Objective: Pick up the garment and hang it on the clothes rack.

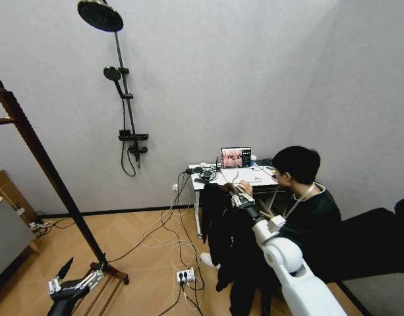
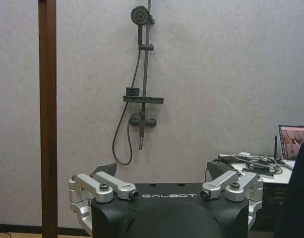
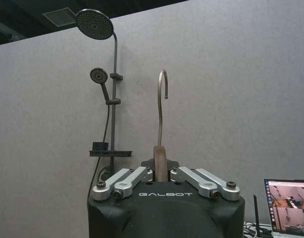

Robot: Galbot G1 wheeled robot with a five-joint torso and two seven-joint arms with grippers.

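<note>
The garment (image 1: 223, 237), a black jacket on a wooden hanger, hangs from my right gripper (image 1: 241, 197) in front of the desk. In the right wrist view the right gripper (image 3: 160, 167) is shut on the hanger's wooden neck (image 3: 160, 157), and the metal hook (image 3: 163, 96) stands up above it. The clothes rack (image 1: 43, 164) leans across the left of the head view, with its base (image 1: 108, 273) on the floor. My left gripper (image 1: 76, 276) hangs low beside that base, open and holding nothing. The left wrist view shows the left gripper (image 2: 164, 173) spread, the rack upright (image 2: 47, 119), and the garment's edge (image 2: 298, 198).
A person (image 1: 307, 197) sits at a white desk (image 1: 215, 179) with a laptop (image 1: 235, 157), close behind the garment. Cables and a power strip (image 1: 184, 274) lie on the wood floor between desk and rack. A shower set (image 1: 126, 99) is on the back wall. A box (image 1: 7, 230) stands far left.
</note>
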